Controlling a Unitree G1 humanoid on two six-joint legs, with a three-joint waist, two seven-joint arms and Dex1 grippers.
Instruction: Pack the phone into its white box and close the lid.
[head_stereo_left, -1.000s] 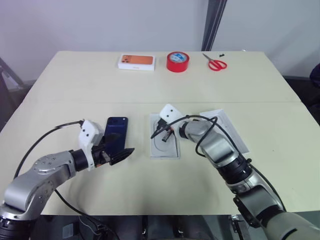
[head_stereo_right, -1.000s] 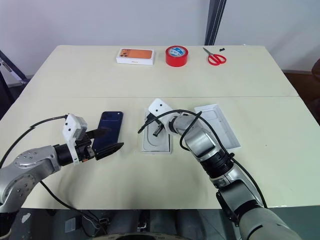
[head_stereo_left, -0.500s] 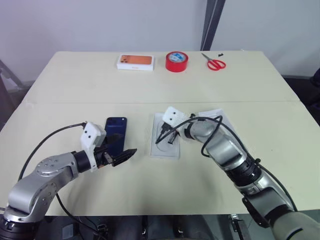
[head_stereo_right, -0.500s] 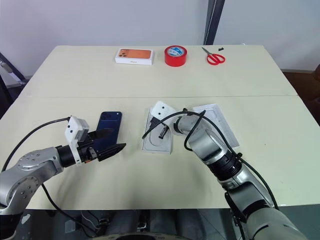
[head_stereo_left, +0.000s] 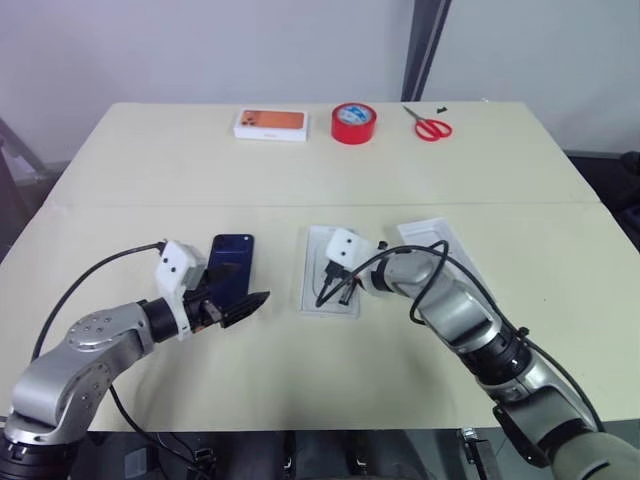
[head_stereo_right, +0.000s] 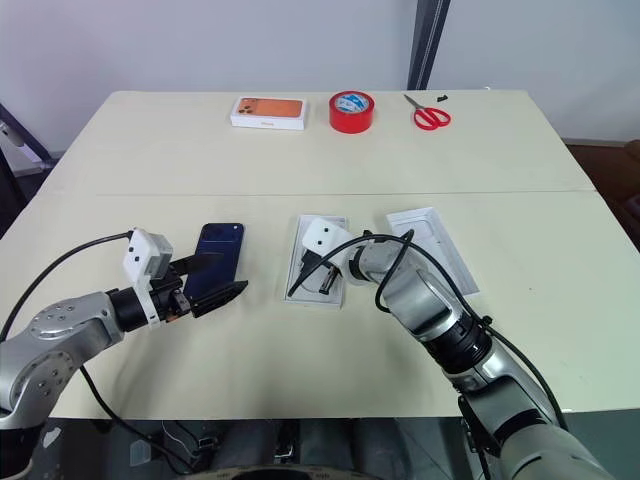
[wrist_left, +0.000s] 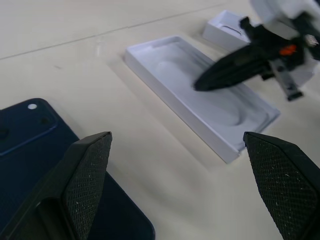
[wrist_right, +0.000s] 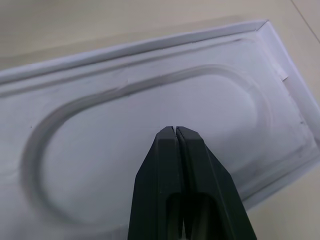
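While the phone (head_stereo_left: 230, 267) lies flat on the table (head_stereo_left: 320, 180) beside the left gripper (head_stereo_left: 232, 305), jaws spread wide, empty; right gripper (wrist_right: 176, 134) pressed closed, empty, over white insert (head_stereo_left: 330, 283); another white tray (head_stereo_right: 432, 247) just right.

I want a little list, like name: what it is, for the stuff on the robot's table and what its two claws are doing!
phone: flat on the table, beside the left gripper
left gripper: open, empty
right gripper: shut, over the white insert
white insert: middle of the table, oval dip in it
white box: open, right of the insert
far edge: orange-picture box, red tape, scissors
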